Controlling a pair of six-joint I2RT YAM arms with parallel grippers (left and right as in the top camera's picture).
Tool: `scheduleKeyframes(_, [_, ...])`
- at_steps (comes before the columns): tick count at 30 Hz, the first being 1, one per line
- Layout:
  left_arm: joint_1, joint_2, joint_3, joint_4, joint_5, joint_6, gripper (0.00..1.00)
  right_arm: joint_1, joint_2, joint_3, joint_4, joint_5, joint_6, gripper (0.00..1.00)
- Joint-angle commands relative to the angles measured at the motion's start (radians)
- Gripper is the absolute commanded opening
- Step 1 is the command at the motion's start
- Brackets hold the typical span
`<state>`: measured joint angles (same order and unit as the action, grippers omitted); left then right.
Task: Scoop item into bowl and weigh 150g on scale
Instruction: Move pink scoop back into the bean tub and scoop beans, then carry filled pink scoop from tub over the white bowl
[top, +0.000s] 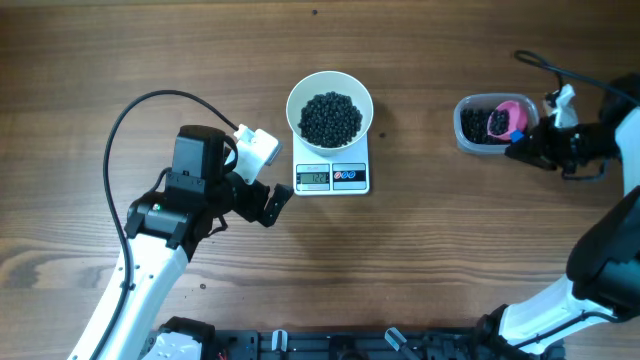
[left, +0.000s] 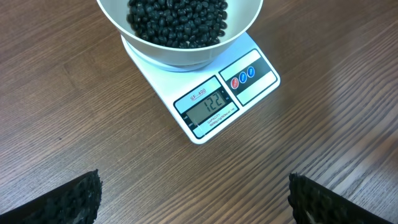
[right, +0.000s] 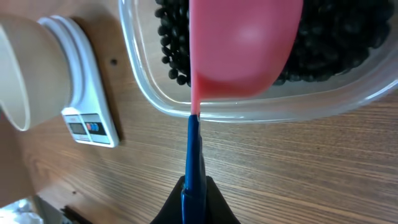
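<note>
While the left gripper (top: 270, 201) is held with its jaws wide apart and nothing between them, the scale (left: 163, 84) is seen just ahead of its fingertips, a little to one side on the wooden table (top: 450, 260). On the scale's front, "SF-400" is printed above the grey display, where "122" can be read. A line of smaller print under the display is too fine to be made out. One red button and two blue ones are set beside the display.

Farther ahead of that gripper, the bowl (left: 180, 57) is seated on the scale's platform and is filled with the black beans (top: 330, 118).

The right gripper (right: 194, 202) is clamped on the blue handle (right: 193, 155) of a pink scoop (top: 508, 116), which is held straight out from its fingers. The scoop's head is lowered over a clear plastic tub (top: 465, 137) just ahead of the gripper, where more black beans are kept. Some beans are carried in the scoop. From this gripper the scale and bowl are well apart, beyond the tub.
</note>
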<state>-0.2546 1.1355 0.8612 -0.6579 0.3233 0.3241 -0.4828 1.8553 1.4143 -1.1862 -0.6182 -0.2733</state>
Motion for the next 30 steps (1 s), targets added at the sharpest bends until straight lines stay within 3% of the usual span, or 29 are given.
scheduleKeyframes(1, [-0.003,0.008,-0.01,0.003,0.016,0.002,1.0,-0.03,0.018,0.003,-0.013,-0.123,-0.078,0.04])
scheduleKeyframes(19, [-0.003,0.008,-0.01,0.003,0.016,0.002,1.0,-0.015,-0.015,0.028,-0.105,-0.327,-0.172,0.04])
scheduleKeyframes(30, [-0.003,0.008,-0.01,0.003,0.016,0.002,1.0,0.199,-0.051,0.079,-0.063,-0.36,-0.053,0.05])
